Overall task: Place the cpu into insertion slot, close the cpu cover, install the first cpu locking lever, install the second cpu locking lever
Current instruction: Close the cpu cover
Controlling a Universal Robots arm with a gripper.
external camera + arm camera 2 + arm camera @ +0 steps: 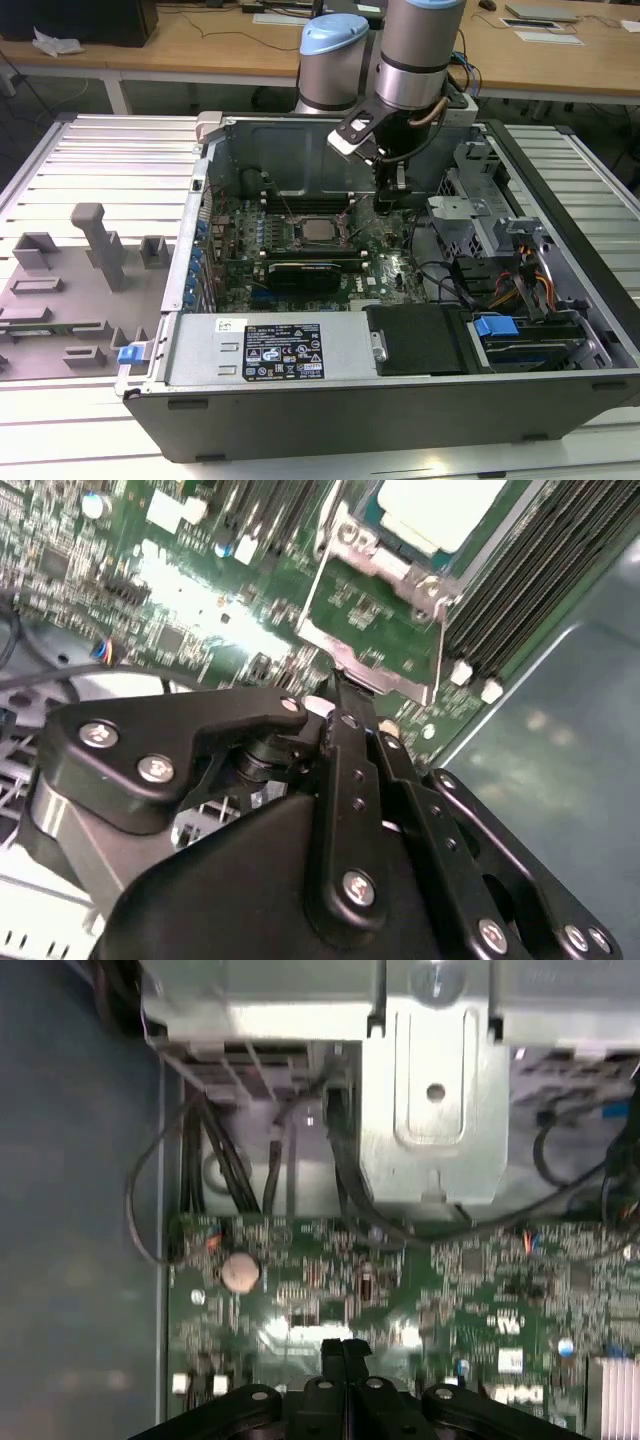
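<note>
The cpu [321, 231] lies flat in the insertion slot [300, 243] on the green motherboard, its silver top [440, 508] showing. The cpu cover [385, 560] stands open as a silver frame, tilted up off the chip. Thin wire levers [319, 580] stand raised at the socket's sides, not hooked. My gripper [386, 203] hangs low over the board just to the exterior view's right of the socket. Its black fingers [332, 1360] are pressed together with nothing between them, and their tips [342, 692] sit at the socket frame's corner.
A long black expansion card [312, 270] lies in front of the socket. Memory slots [530, 570] flank it. Cables [215, 1160] and a metal drive cage [470, 215] stand to the exterior view's right, and the case wall [290, 150] rises behind.
</note>
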